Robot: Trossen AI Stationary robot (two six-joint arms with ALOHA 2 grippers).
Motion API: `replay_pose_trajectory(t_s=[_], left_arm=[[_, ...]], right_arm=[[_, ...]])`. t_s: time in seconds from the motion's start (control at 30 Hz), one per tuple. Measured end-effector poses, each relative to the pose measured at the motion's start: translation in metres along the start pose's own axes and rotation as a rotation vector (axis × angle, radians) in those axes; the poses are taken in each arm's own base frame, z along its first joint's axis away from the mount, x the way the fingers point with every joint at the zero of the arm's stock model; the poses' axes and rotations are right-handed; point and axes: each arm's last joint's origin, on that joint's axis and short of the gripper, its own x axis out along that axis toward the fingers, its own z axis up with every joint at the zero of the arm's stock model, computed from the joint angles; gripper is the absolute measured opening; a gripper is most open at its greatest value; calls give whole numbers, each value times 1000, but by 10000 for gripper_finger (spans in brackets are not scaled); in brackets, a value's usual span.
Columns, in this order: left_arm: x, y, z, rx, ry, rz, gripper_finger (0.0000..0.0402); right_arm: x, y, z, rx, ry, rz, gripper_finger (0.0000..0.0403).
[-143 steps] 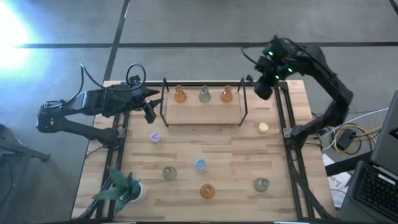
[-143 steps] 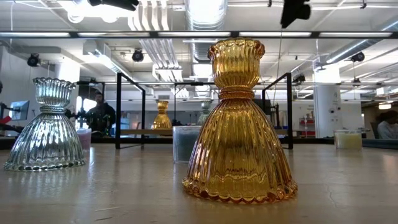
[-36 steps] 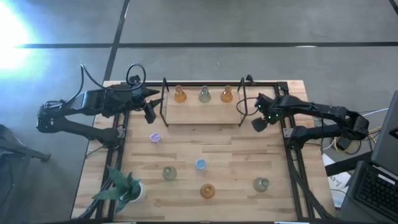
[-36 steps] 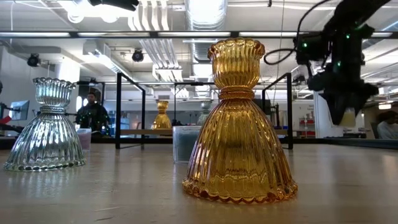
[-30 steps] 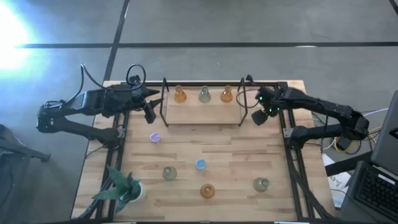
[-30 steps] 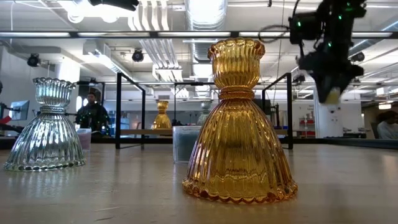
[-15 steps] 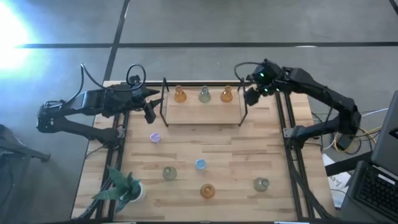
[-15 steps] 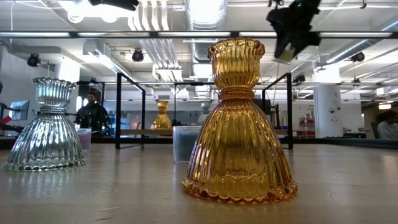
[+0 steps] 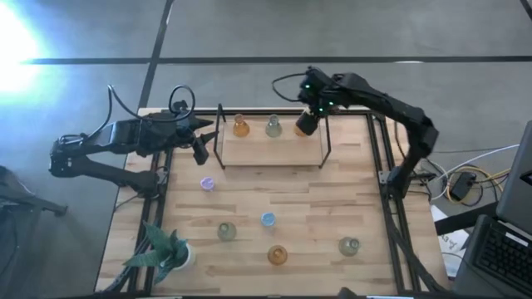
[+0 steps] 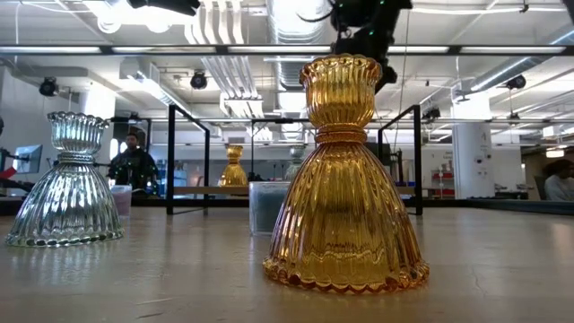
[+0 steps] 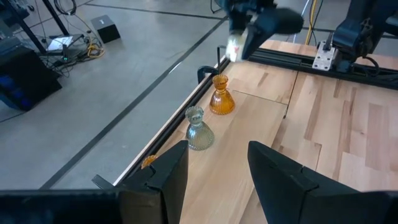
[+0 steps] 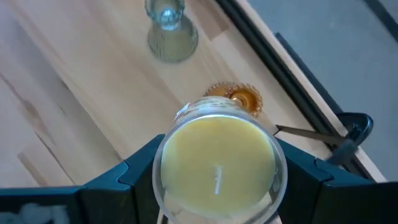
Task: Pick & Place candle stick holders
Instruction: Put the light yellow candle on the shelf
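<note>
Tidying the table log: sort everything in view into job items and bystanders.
Job items: yellow holder held in the right gripper; amber and grey-green holders on the raised shelf; purple, blue, grey-green, amber and green holders on the table.

Bystanders: potted plant; waiting left gripper.

Yellow holder (image 12: 217, 165) aloft over the table's rear edge. Two amber (image 9: 240, 126), one grey-green (image 9: 273, 126) upright at rear. Purple (image 9: 207, 183), blue (image 9: 268, 219), amber (image 9: 277, 254), two grey-green (image 9: 226, 231) toward the front.
</note>
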Motion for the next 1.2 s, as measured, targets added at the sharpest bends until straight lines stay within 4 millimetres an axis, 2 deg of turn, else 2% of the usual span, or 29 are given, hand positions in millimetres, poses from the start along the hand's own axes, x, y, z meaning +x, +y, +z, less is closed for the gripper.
replay_pose_trajectory(t_s=[0.37,0.63,0.9,1.2], left_arm=[[0,0,0,5,0,0,172],[0,0,0,4,0,0,172],[0,0,0,4,0,0,172],[0,0,0,7,1,0,172]], right_arm=[[54,21,26,-144,128,27,219],[90,35,34,-286,194,42,219],[112,39,27,-399,246,78,219],[129,44,21,-482,163,91,223]])
